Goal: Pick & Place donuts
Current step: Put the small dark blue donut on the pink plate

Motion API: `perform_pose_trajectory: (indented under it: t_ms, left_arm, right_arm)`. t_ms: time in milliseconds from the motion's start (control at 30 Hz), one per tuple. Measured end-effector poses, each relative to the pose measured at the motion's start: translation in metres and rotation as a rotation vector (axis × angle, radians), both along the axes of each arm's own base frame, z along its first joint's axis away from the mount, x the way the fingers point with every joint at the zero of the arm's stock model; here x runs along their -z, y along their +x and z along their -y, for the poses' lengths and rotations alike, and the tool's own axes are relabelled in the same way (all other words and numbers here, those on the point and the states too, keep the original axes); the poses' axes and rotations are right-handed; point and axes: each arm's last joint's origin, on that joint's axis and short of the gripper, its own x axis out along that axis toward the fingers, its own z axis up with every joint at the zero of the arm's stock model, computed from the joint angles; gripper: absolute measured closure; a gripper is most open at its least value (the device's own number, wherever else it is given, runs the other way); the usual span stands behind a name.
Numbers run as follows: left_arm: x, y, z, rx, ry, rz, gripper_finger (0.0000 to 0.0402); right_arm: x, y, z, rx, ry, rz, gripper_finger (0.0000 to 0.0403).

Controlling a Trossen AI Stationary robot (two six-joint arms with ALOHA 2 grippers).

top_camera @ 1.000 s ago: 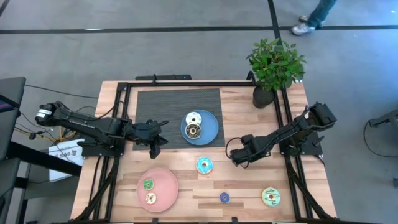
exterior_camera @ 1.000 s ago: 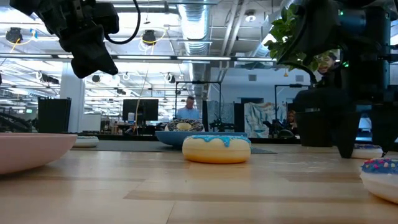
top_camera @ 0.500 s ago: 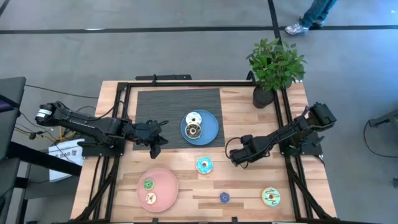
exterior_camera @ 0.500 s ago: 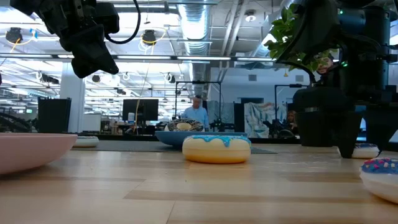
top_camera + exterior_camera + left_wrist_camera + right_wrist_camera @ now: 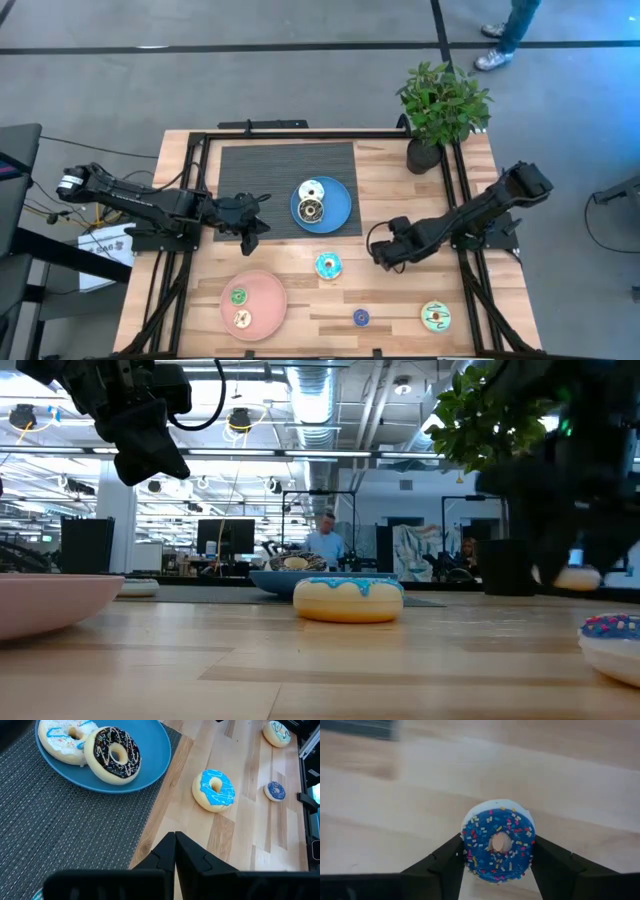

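Observation:
My right gripper (image 5: 379, 257) is shut on a tiny white donut with blue sprinkled icing (image 5: 498, 847), right of the teal-iced donut (image 5: 328, 265) that lies flat on the wood. My left gripper (image 5: 250, 226) is shut and empty, above the near left corner of the dark mat (image 5: 260, 180). A white donut (image 5: 311, 190) and a brown donut (image 5: 312, 209) lie on the blue plate (image 5: 340, 205). A tiny green donut (image 5: 238, 296) and a tiny cream one (image 5: 242, 319) lie on the pink plate (image 5: 265, 300). A tiny blue donut (image 5: 361, 317) and a yellow-green donut (image 5: 436, 316) lie near the front edge. My right gripper pinches the tiny donut between its two fingers, one finger (image 5: 451, 862) on each side of the outer rim (image 5: 466, 851). The fingers come from above. The sprinkled top faces the wrist camera. In the low view the donut (image 5: 578, 575) hangs clear of the table.
A potted plant (image 5: 440, 105) stands at the far right corner. Black frame rails (image 5: 190, 180) run along the table's left, right and far sides. A person's legs (image 5: 505, 25) show on the floor beyond the table. Bare wood lies between the plates and the front-edge donuts.
My right gripper has gone up with the tiny blue-iced donut between its fingers. The donut, which rested on the table a second ago, is now lifted clear.

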Motion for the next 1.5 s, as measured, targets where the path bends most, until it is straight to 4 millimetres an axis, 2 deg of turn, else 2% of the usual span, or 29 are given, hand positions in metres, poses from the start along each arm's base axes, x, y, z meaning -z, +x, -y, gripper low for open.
perform_pose_trajectory:
  t_ms: [300, 533, 700, 833, 900, 1033, 1167, 1333, 1500]
  left_arm:
    - [0.0, 0.0, 0.0, -0.028, -0.036, 0.001, 0.0401]
    - [0.0, 0.0, 0.0, 0.015, 0.018, -0.002, 0.0402]
    - [0.002, -0.002, 0.0, 0.04, 0.053, -0.028, 0.0402]
    - [0.006, -0.009, -0.003, -0.012, 0.075, -0.1, 0.0402]
    - [0.006, -0.013, -0.005, -0.048, 0.104, -0.122, 0.0401]
    - [-0.002, -0.02, -0.007, -0.069, 0.127, -0.067, 0.0402]
    - [-0.01, -0.028, -0.009, -0.084, 0.142, -0.013, 0.0401]
    - [-0.012, -0.041, -0.011, -0.105, 0.128, -0.026, 0.0401]
    - [-0.011, -0.048, -0.012, -0.109, 0.122, -0.05, 0.0401]
  right_arm:
    - [-0.033, 0.018, -0.02, -0.208, -0.165, 0.463, 0.021]
    - [-0.053, 0.059, -0.024, -0.435, -0.353, 0.785, 0.0224]
    - [-0.057, 0.108, -0.02, -0.527, -0.466, 0.786, 0.0232]
    - [-0.062, 0.16, -0.027, -0.698, -0.469, 0.774, 0.0232]
    - [-0.061, 0.184, -0.03, -0.766, -0.463, 0.712, 0.023]
    - [-0.054, 0.227, -0.033, -0.868, -0.422, 0.541, 0.0224]
    - [-0.051, 0.265, -0.039, -0.969, -0.379, 0.527, 0.0221]
    - [-0.041, 0.296, -0.052, -1.073, -0.3, 0.587, 0.0224]
    - [-0.024, 0.313, -0.06, -1.114, -0.227, 0.608, 0.023]
